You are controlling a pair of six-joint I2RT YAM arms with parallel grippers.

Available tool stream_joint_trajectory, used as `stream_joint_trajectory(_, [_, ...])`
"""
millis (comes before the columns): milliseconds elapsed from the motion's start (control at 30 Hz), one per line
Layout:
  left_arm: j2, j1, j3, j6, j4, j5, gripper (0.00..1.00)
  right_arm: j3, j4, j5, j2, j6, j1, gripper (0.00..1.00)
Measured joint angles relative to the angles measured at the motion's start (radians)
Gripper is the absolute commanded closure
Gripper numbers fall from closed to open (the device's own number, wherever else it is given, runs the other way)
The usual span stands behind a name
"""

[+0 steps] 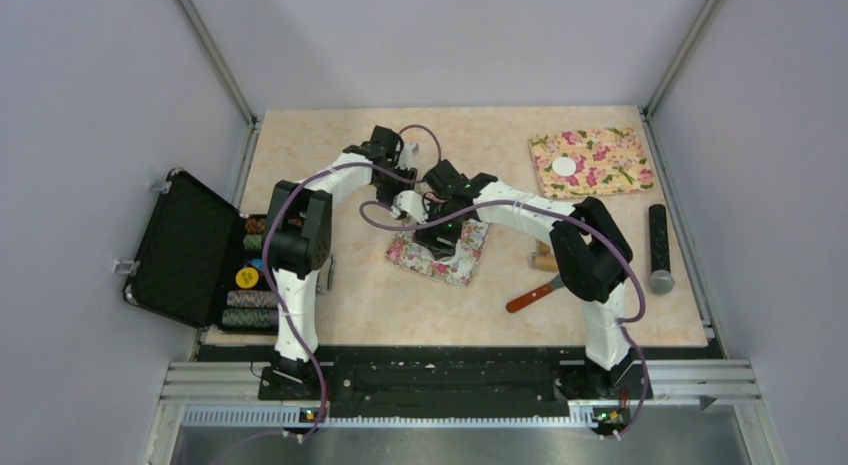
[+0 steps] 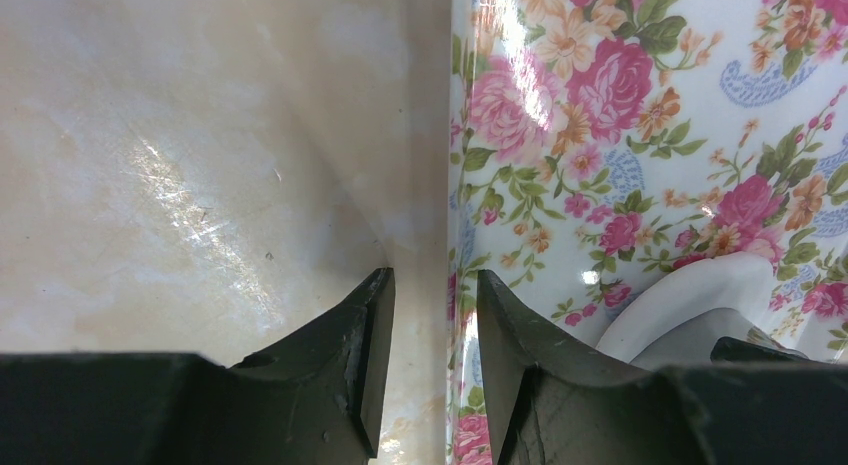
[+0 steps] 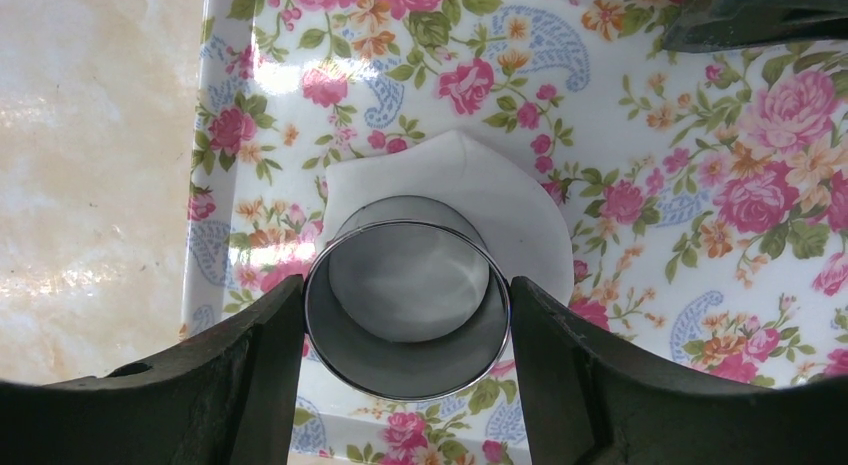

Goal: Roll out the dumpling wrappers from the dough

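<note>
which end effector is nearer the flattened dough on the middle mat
Right. The right end effector holds a metal ring cutter directly over the flattened dough; the left end effector straddles the edge of the floral mat, beside it.

Bright, even overhead light leaves glare streaks on the glossy floral mat [image 2: 640, 185] and tabletop [image 2: 200, 215]; wrist views sharp.

No text, label, brand, number or sign could be read in any view. The floral mat [image 3: 650, 235] beneath the right tool [image 3: 407, 285] carried only printed flowers. The metal ring [image 3: 400, 380] clamped in that tool showed plain metal. The chips [image 1: 250, 277] in the black case [image 1: 185, 245], left of the left tool [image 2: 435, 285], were too small to make out.
</note>
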Motion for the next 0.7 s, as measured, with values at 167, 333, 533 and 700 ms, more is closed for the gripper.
stream_joint_trajectory(167, [-0.001,0.000,-0.001,0.000,0.001,0.000,0.58,-0.058,0.071,0.006,-0.032,0.032,0.002,0.46])
stream_joint_trajectory(333, [-0.001,0.000,-0.002,0.000,0.001,0.000,0.58,-0.074,0.132,0.008,-0.037,0.113,0.003,0.46])
stream_joint_trajectory(533, [-0.001,0.000,-0.002,0.000,0.001,0.000,0.58,-0.103,0.212,0.019,-0.040,0.200,0.005,0.47])
stream_joint_trajectory(700, [-0.001,0.000,-0.002,0.000,0.002,0.000,0.58,-0.124,0.248,0.040,-0.050,0.245,0.008,0.45])
